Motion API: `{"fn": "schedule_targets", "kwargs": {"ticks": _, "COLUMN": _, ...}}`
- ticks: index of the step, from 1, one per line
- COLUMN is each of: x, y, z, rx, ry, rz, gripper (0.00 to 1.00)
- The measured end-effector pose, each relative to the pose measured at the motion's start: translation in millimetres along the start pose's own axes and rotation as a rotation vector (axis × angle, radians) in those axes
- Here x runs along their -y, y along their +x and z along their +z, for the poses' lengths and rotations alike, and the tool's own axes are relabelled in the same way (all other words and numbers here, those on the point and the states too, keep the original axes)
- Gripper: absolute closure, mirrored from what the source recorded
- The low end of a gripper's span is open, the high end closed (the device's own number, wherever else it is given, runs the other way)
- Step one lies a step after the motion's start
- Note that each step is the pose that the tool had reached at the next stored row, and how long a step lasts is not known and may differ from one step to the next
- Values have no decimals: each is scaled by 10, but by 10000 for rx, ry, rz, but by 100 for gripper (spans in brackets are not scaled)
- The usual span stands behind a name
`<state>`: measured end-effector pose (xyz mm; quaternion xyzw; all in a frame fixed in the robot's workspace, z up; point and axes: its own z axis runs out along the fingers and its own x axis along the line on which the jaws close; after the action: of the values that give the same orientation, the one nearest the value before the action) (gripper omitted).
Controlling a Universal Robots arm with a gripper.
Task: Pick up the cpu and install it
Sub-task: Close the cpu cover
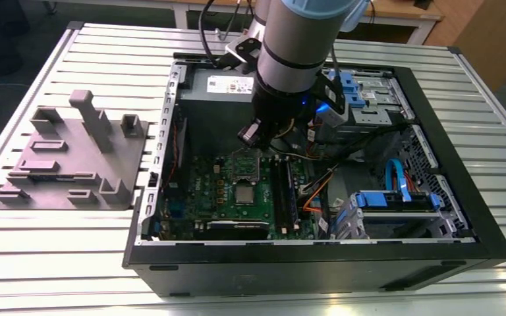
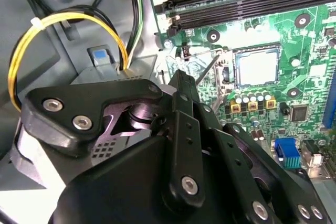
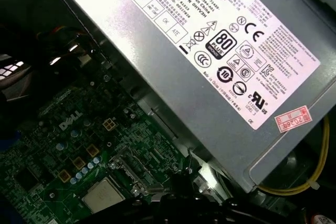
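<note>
Hovering inside the open computer case, gripper above the green board; fingers together, holding nothing. Chip lying flat on the board (already in its seat, probably), below the gripper, untouched.

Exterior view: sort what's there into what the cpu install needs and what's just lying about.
For the job:
- cpu, on the green board
- hinged socket frame, beside the cpu
- claw, above the board

Lying about:
- grey fixture block, on the table outside the case
- power-supply box
- blue drive caddy
</note>
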<state>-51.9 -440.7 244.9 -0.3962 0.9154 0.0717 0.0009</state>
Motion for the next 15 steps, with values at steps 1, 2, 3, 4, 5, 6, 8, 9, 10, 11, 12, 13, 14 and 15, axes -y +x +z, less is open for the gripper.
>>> {"fn": "schedule_targets", "kwargs": {"ticks": 1, "x": -3, "y": 9, "z": 0, "rx": -2, "ry": 1, "rz": -44, "gripper": 90}}
{"fn": "schedule_targets", "kwargs": {"ticks": 2, "x": -4, "y": 20, "z": -1, "rx": -4, "ry": 2, "rz": -86, "gripper": 90}}
{"fn": "schedule_targets", "kwargs": {"ticks": 3, "x": 0, "y": 32, "z": -2, "rx": -5, "ry": 4, "rz": -114, "gripper": 90}}
{"fn": "schedule_targets", "kwargs": {"ticks": 4, "x": 9, "y": 46, "z": -4, "rx": -6, "ry": 4, "rz": -126, "gripper": 90}}
{"fn": "schedule_targets", "kwargs": {"ticks": 5, "x": 21, "y": 61, "z": -6, "rx": -5, "ry": 5, "rz": -130, "gripper": 90}}
{"fn": "schedule_targets", "kwargs": {"ticks": 6, "x": 32, "y": 74, "z": -8, "rx": -6, "ry": 5, "rz": -131, "gripper": 90}}
{"fn": "schedule_targets", "kwargs": {"ticks": 8, "x": 51, "y": 93, "z": -12, "rx": -6, "ry": 5, "rz": -130, "gripper": 90}}
{"fn": "schedule_targets", "kwargs": {"ticks": 9, "x": 60, "y": 104, "z": -14, "rx": -6, "ry": 4, "rz": -130, "gripper": 90}}
{"fn": "schedule_targets", "kwargs": {"ticks": 10, "x": 70, "y": 115, "z": -16, "rx": -4, "ry": 3, "rz": -130, "gripper": 90}}
{"fn": "schedule_targets", "kwargs": {"ticks": 11, "x": 80, "y": 125, "z": -18, "rx": -3, "ry": 2, "rz": -130, "gripper": 90}}
{"fn": "schedule_targets", "kwargs": {"ticks": 12, "x": 86, "y": 132, "z": -19, "rx": -2, "ry": 2, "rz": -130, "gripper": 90}}
{"fn": "schedule_targets", "kwargs": {"ticks": 13, "x": 92, "y": 138, "z": -20, "rx": -2, "ry": 2, "rz": -130, "gripper": 90}}
{"fn": "schedule_targets", "kwargs": {"ticks": 14, "x": 97, "y": 143, "z": -21, "rx": -2, "ry": 2, "rz": -130, "gripper": 90}}
{"fn": "schedule_targets", "kwargs": {"ticks": 15, "x": 102, "y": 148, "z": -22, "rx": -1, "ry": 1, "rz": -130, "gripper": 90}}
